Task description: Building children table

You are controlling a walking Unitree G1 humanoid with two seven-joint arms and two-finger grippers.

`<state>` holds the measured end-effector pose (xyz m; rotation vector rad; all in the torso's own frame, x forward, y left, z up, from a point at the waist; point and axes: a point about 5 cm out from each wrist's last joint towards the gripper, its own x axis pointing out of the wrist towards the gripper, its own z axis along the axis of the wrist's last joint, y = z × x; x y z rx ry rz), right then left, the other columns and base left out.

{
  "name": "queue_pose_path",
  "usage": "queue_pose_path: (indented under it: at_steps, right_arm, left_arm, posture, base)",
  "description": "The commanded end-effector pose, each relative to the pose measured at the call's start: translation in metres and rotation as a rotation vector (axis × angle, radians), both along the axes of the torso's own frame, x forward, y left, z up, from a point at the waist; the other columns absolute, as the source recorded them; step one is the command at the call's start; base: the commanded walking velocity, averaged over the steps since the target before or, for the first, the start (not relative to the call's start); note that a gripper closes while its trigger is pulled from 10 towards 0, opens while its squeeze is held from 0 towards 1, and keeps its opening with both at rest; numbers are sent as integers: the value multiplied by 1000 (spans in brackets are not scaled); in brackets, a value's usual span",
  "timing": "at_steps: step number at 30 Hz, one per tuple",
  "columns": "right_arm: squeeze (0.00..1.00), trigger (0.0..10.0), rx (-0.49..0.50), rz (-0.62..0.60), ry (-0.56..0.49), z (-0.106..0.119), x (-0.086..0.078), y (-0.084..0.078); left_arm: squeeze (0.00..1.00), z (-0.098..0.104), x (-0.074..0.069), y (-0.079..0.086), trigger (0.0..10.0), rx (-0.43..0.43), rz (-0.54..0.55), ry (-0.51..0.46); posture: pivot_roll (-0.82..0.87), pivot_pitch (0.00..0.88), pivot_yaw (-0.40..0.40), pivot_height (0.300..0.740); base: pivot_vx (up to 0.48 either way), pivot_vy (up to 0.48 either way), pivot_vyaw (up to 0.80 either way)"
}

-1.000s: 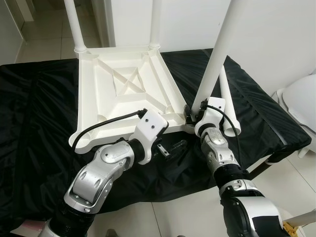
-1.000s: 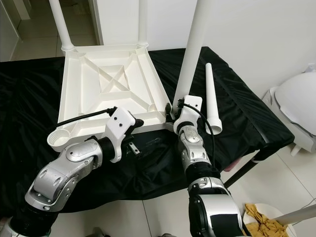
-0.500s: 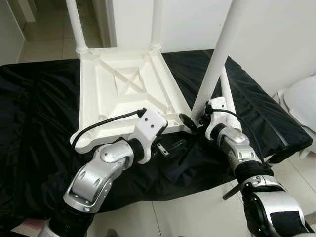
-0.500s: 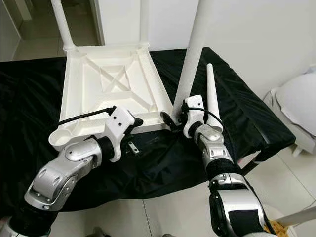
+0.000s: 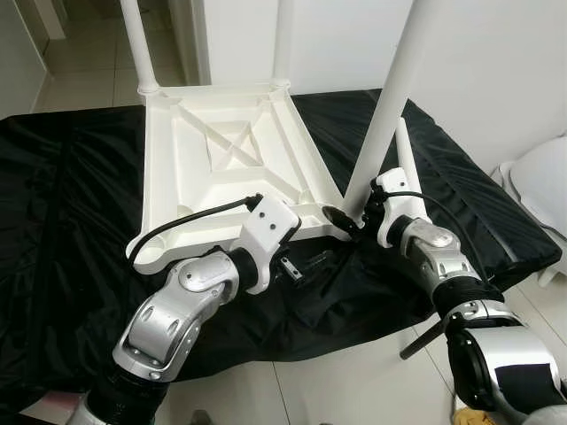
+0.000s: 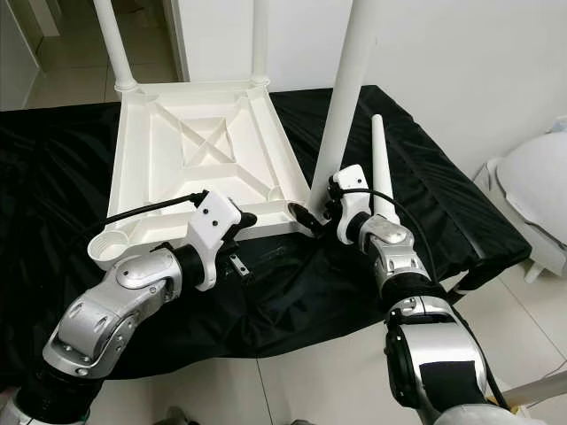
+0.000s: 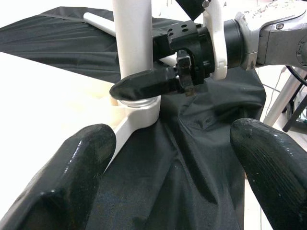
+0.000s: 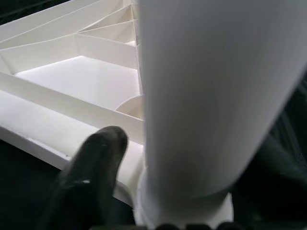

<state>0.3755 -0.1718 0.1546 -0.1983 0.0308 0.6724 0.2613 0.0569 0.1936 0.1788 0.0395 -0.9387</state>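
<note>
With the upturned table top (image 5: 226, 164) on the black cloth (image 5: 62, 230), right gripper (image 5: 354, 221) is open around the third leg (image 5: 385, 115) at its near-right corner socket. Left gripper (image 7: 168, 163) hovers spread beside that corner. Next, probably: finish seating, then fetch the loose leg (image 6: 379, 168) for the empty near-left socket (image 6: 104, 245).

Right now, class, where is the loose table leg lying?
The loose leg lies on the black cloth, on the robot's right, just beyond the right gripper and beside the upturned tabletop.

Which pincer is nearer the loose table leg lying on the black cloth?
The right. The right pincer is at the base of the standing leg, just beside the loose table leg. The left pincer sits open farther off, below the tabletop's near edge.
</note>
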Motion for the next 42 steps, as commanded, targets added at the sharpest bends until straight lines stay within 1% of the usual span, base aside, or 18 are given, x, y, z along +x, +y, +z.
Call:
queue_pose_path:
  at_steps: [1, 2, 3, 5, 7, 8, 9, 12, 14, 21, 23, 25, 29, 33, 36, 38, 40, 42]
  right_arm:
    - [0, 0, -15, 30, 20, -4, -1, 1]
    - [0, 0, -15, 30, 20, -4, -1, 1]
    - [0, 0, -14, 29, 23, -5, -2, -1]
    - [0, 0, -14, 29, 23, -5, -2, -1]
    - [0, 0, -10, 35, 26, -8, -3, -2]
    - [0, 0, -10, 35, 26, -8, -3, -2]
    - [0, 0, -5, 40, 27, -10, -5, -1]
    - [0, 0, -3, 41, 27, -11, -5, 0]
    - [0, 0, 3, 42, 25, -13, -6, 0]
    - [0, 0, 9, 28, 22, -15, -7, -1]
    - [0, 0, 26, 1, 21, -15, -7, -3]
    - [0, 0, 30, -15, 10, -15, -7, -2]
    - [0, 0, 47, -41, -13, -13, -6, 3]
    - [0, 0, 68, -52, -50, -9, -6, 14]
    - [0, 0, 78, -67, -61, -9, -6, 18]
    - [0, 0, 78, -67, -61, -9, -6, 18]
    - [0, 0, 96, -83, -69, -8, -7, 22]
    - [0, 0, 127, -149, -70, -10, -8, 28]
  left_arm:
    - [0, 3, 0, 1, 10000, 4, 9, -9]
    - [0, 3, 0, 1, 10000, 4, 9, -9]
    - [0, 4, -1, 0, 10000, 1, 9, -11]
    - [0, 4, -1, 0, 10000, 1, 9, -11]
    - [0, 4, -3, -1, 10000, -1, 3, -9]
    - [0, 4, -3, -1, 10000, -1, 3, -9]
    - [0, 3, -4, -1, 10000, 7, -11, -6]
    - [0, 3, -4, -1, 10000, 12, -16, -6]
    - [0, 3, -4, 0, 10000, 16, -25, 0]
    - [0, 3, -4, 1, 10000, 18, -31, 6]
    - [0, 4, -4, 1, 10000, 14, -29, 7]
    - [0, 5, -3, 1, 10000, 18, -19, 7]
    - [0, 5, -1, 3, 10000, 17, -5, 8]
    - [0, 5, 2, 6, 10000, 17, 11, 9]
    - [0, 6, 2, 7, 10000, 20, 20, 7]
    - [0, 6, 2, 7, 10000, 20, 20, 7]
    - [0, 6, 2, 8, 10000, 22, 25, 7]
    - [0, 5, 2, 10, 10000, 25, 36, 9]
  posture:
    - [-18, 50, -26, 740]
    - [-18, 50, -26, 740]
    - [-59, 68, -30, 740]
    - [-59, 68, -30, 740]
    - [-123, 72, -4, 740]
    - [-123, 72, -4, 740]
    - [-137, 73, 13, 740]
    - [-137, 73, 13, 740]
    - [-148, 75, 30, 740]
    - [-149, 86, 30, 740]
    - [-99, 89, 18, 740]
    - [-91, 88, 14, 740]
    - [-86, 85, 23, 740]
    - [-71, 87, 16, 740]
    - [-65, 90, 15, 740]
    - [-65, 90, 15, 740]
    - [-56, 91, 12, 740]
    - [-47, 90, 5, 740]
  base:
    - [0, 0, 0]
    - [0, 0, 0]
    - [0, 0, 0]
    - [0, 0, 0]
    - [0, 0, 0]
    - [0, 0, 0]
    - [0, 0, 0]
    - [0, 0, 0]
    - [0, 0, 0]
    - [0, 0, 0]
    - [0, 0, 0]
    - [0, 0, 0]
    - [0, 0, 0]
    - [0, 0, 0]
    - [0, 0, 0]
    - [0, 0, 0]
    - [0, 0, 0]
    - [0, 0, 0]
